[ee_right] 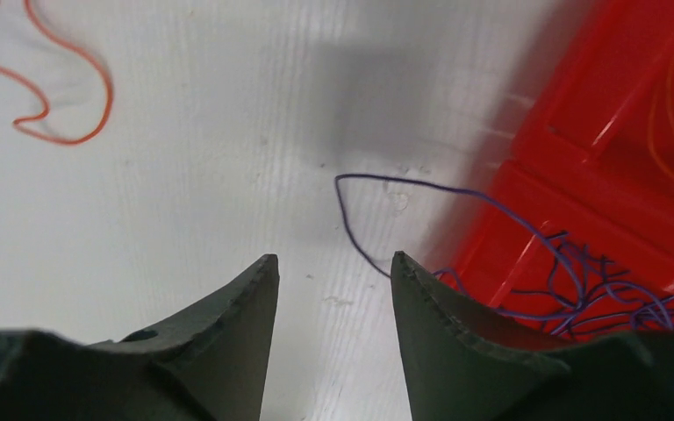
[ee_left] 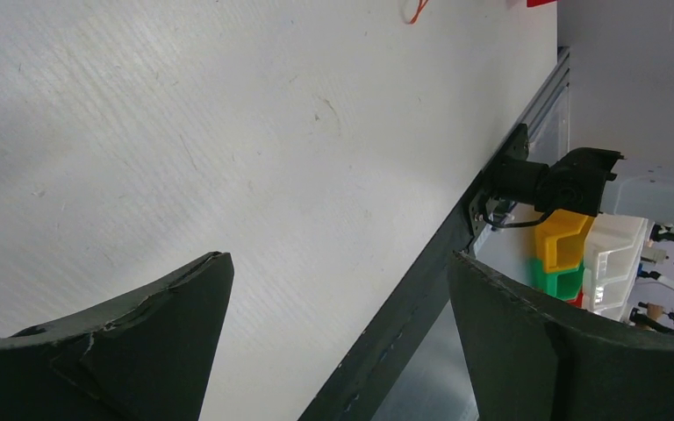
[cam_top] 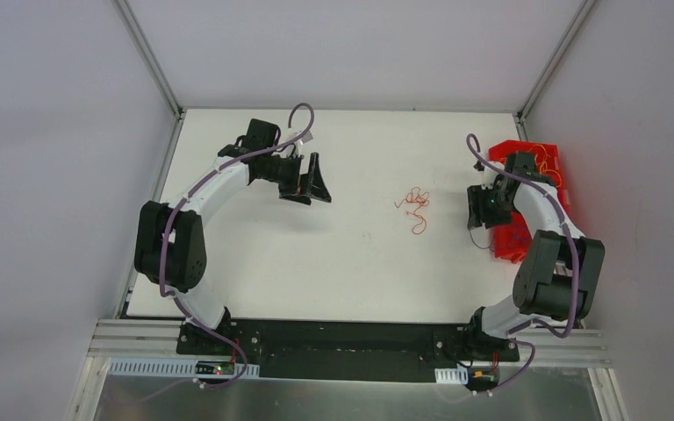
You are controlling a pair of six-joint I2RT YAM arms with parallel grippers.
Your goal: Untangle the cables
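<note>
A small tangle of thin orange-red cable (cam_top: 414, 207) lies on the white table right of centre. Part of it shows in the right wrist view (ee_right: 61, 88), and a tip shows in the left wrist view (ee_left: 414, 10). A tangle of thin purple cables (ee_right: 579, 285) lies in a red bin (ee_right: 597, 167). One purple strand (ee_right: 404, 186) loops out onto the table. My right gripper (ee_right: 333, 263) is open and empty, the strand just ahead of its right finger. My left gripper (ee_left: 338, 263) is wide open and empty, hovering far left of the orange tangle.
The red bin (cam_top: 537, 167) stands at the table's right edge, with orange wires in its far part. The right gripper (cam_top: 471, 210) is beside it, the left gripper (cam_top: 318, 198) left of centre. Yellow, green and white bins (ee_left: 579, 254) sit beyond the table's near edge.
</note>
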